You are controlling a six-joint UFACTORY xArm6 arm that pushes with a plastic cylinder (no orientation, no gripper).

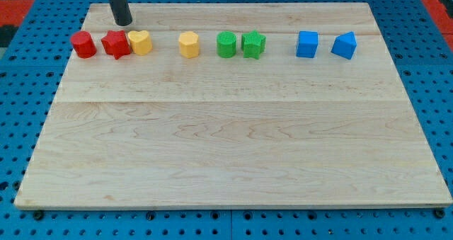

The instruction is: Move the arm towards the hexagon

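My tip (124,23) rests on the board at the view's top left, just above the red star (115,44) and the yellow heart (141,42). The yellow hexagon (189,44) sits to the right of the heart, about ninety pixels right of and a little below my tip. A red cylinder-like block (83,44) lies at the left end of the row. The red star touches the yellow heart.
The row goes on to the right with a green cylinder (226,44), a green star (253,44), a blue cube (307,44) and a blue triangular block (344,45). All stand on a light wooden board (233,141) over a blue pegboard.
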